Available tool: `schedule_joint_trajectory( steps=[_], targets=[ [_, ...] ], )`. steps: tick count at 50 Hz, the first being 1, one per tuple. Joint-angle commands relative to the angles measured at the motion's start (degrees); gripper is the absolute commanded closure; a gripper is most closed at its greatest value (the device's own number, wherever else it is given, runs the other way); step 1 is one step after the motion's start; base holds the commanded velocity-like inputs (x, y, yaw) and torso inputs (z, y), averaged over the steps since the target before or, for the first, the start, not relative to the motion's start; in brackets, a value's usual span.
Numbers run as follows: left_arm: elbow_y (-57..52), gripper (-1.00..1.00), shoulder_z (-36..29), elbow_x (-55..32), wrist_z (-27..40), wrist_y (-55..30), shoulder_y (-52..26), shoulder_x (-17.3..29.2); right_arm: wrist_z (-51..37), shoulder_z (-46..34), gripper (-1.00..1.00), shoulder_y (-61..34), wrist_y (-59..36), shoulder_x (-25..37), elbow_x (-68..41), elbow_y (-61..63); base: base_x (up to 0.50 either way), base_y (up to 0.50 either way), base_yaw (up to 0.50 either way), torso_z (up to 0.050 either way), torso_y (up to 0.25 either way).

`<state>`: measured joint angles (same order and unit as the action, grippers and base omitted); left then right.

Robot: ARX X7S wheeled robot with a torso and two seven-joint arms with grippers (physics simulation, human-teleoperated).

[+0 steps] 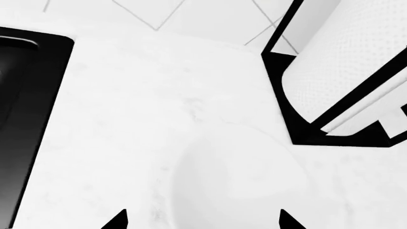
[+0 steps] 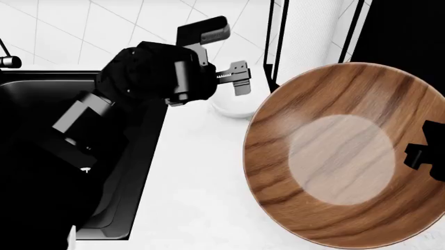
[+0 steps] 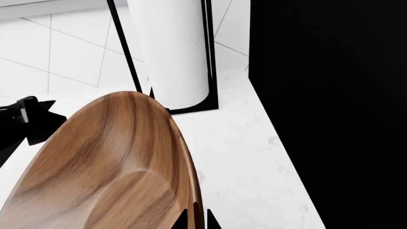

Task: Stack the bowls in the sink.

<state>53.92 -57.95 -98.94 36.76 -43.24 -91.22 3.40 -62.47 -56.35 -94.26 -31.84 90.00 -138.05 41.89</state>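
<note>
Head view: wooden bowl, large, tilted up off the white counter, right gripper clamped on its rim at the right edge; black sink at left, both bowls outside it. Left gripper, jaws apart, hovers over the small white bowl, which sits on the counter between sink and paper-towel roll. Left wrist view: white bowl between the open fingertips, roll in black stand beside.

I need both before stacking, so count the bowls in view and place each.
2. The wooden bowl is lifted, tilted, its rim clamped by the right gripper. The white bowl sits on the counter beside the sink, under the open left gripper.
</note>
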Motion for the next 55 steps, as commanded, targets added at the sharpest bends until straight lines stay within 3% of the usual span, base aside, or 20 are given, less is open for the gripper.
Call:
schedule_joint_trajectory(
  steps=[1, 19, 34, 55],
  targets=[
    [2.63, -1.0, -2.18, 2.63, -2.77, 1.57, 0.41, -0.5, 0.22, 0.62, 1.0, -2.54, 0.16, 0.0, 0.52, -0.15, 0.0, 0.0, 0.0, 0.0, 0.01],
    [7.3, -1.0, -8.62, 6.69, -7.95, 5.42, 1.05, -3.32, 1.57, -0.54, 1.0, -0.45, 1.82, 0.0, 2.96, 0.39, 0.0, 0.0, 0.0, 0.0, 0.0],
    [6.59, -1.0, -22.72, -3.31, -10.68, 11.53, 0.51, -3.36, 2.39, -1.06, 1.0, 0.8, 2.63, 0.0, 4.31, 0.77, 0.0, 0.0, 0.0, 0.0, 0.0],
    [5.17, -1.0, -32.3, -11.24, -9.79, 16.58, 0.81, -3.38, 3.14, -1.57, 1.0, 2.32, 3.68, 0.0, 5.66, 0.86, 0.0, 0.0, 0.0, 0.0, 0.0]
  ],
)
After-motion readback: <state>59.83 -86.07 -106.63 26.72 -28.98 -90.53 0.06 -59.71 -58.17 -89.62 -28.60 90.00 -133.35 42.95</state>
